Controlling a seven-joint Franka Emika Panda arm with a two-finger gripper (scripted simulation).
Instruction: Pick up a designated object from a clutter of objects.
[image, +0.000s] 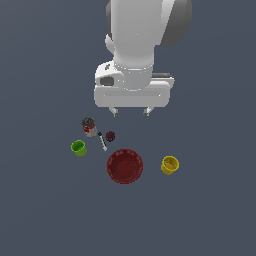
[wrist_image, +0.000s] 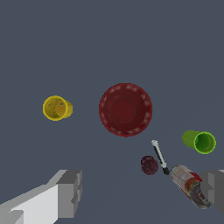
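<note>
Pincer hangs high above the clutter, jaws spread wide, holding nothing.

The yellow cup stands on the counter at the exterior view's right, just beside the red bowl but apart from it, well clear of the green cup, can, dark ball and white stick.

Judgement: the cup is light, rigid, thin-walled, probably smooth; its taper invites slipping. Best hold: across the body near the rim, or one finger inside the mouth. Approach from the side away from the bowl.
</note>
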